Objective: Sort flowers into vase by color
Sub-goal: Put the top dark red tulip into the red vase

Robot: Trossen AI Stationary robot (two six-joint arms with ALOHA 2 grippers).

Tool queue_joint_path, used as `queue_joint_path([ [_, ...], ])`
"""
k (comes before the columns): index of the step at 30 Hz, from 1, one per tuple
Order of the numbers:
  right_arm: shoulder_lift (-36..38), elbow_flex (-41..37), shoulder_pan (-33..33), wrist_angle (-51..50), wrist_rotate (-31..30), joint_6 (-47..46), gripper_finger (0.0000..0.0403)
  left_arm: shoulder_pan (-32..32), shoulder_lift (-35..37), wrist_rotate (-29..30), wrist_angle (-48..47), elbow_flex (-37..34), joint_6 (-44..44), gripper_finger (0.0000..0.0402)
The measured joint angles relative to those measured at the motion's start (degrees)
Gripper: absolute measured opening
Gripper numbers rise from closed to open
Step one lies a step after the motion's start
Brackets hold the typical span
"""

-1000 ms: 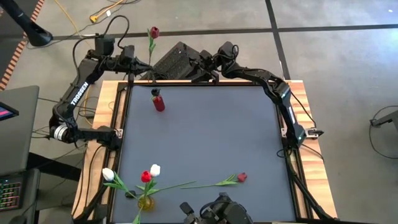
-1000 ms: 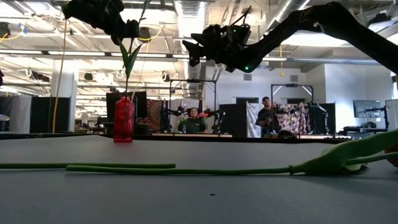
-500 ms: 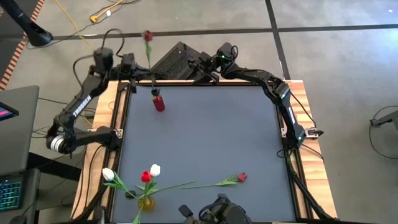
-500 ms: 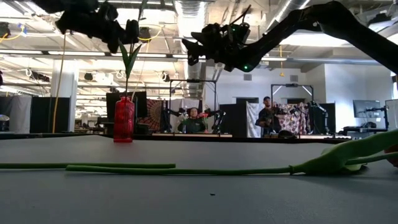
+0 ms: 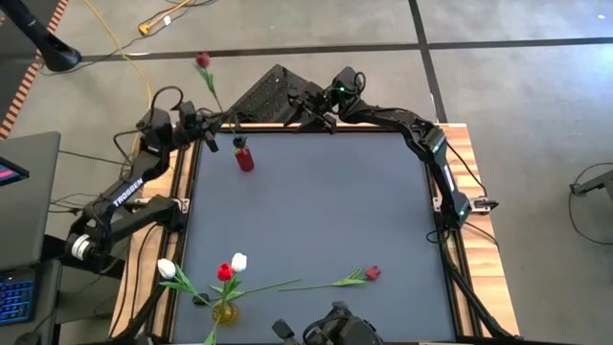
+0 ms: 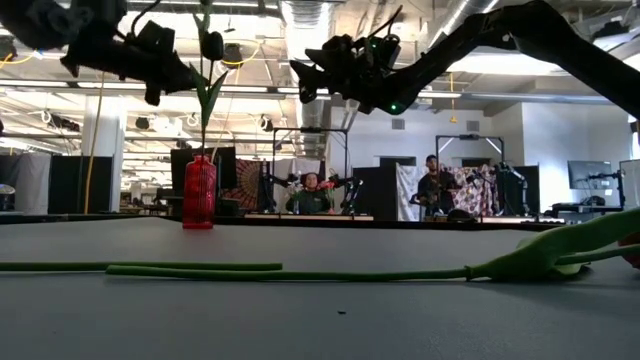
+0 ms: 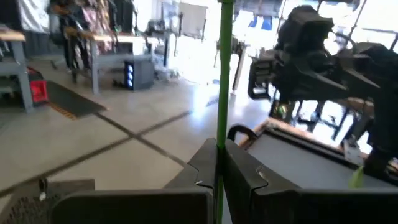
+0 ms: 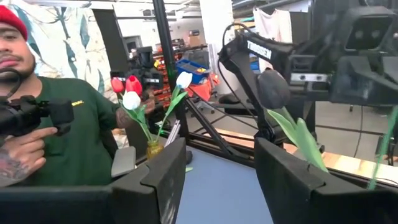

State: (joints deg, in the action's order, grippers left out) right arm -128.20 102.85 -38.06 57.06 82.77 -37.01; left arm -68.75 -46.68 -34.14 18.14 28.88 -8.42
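gripping red tulip (image 5: 203, 61) stem, left gripper (image 5: 213, 129) jaws shut above red vase (image 5: 244, 158); right gripper (image 5: 305, 103) jaws half open, empty.

From the left wrist, the green stem (image 7: 222, 81) runs out past the frame's upper edge, its head unseen, and its lower end vanishes between the dark fingers (image 7: 202, 177). At table height the lying tulip (image 6: 560, 255) is cut by the right edge, bloom barely showing. From overhead, the yellow vase (image 5: 225, 311) sits half buried under stems, and the far-off people (image 6: 432, 185) are out of view.
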Motion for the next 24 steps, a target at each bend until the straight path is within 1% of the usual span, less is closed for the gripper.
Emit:
queue_joint_path([
  [2,0.0,0.0,0.2,0.0,0.0,0.1,0.0214,0.6,-0.1,0.6,4.5,-2.4,-0.9,0.0],
  [4,0.0,0.0,0.5,0.0,-0.1,0.1,0.0214,0.8,-0.3,1.1,7.1,-4.2,-2.1,0.0],
  [10,0.0,0.0,0.7,0.0,-0.1,0.0,0.0214,1.0,-0.1,1.4,7.3,-5.7,-3.2,0.0],
  [16,0.0,0.0,0.7,0.0,-0.4,0.9,0.0214,2.7,-0.1,1.6,7.3,-7.9,-3.4,0.0],
  [24,0.0,0.0,1.0,-0.5,-0.7,1.4,0.0214,5.0,-0.2,4.5,7.1,-8.2,-1.2,0.0],
])
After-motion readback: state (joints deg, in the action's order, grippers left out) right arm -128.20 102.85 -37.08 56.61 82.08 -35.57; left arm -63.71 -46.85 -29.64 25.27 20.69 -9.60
